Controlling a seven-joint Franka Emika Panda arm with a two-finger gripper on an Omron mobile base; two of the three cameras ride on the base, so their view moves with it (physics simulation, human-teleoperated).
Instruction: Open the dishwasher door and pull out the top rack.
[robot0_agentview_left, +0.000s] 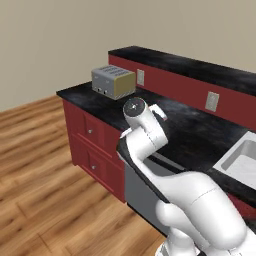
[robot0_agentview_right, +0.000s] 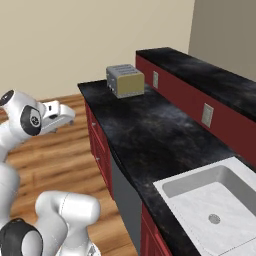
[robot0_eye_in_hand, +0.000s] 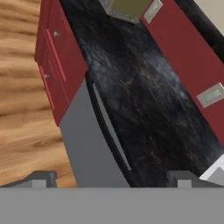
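Gripper (robot0_eye_in_hand: 111, 179), released, its two grey tips wide apart, poised above the dishwasher door (robot0_eye_in_hand: 85, 144): a flat grey panel, shut flush between red cabinet fronts (robot0_eye_in_hand: 59, 65), its black top band carrying a long black bowed handle (robot0_eye_in_hand: 111, 131) just under the edge of the black counter (robot0_eye_in_hand: 144, 100). Beyond, a white sink (robot0_agentview_right: 215, 210); farthest, a toaster (robot0_agentview_left: 114, 81) at the counter's end

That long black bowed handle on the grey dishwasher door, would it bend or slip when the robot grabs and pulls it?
The black bowed handle looks like stiff metal, so it likely won't flex. Its smooth finish could be slippery. The dishwasher door is a wide flat panel standing shut, so it probably swings down as one rigid piece.
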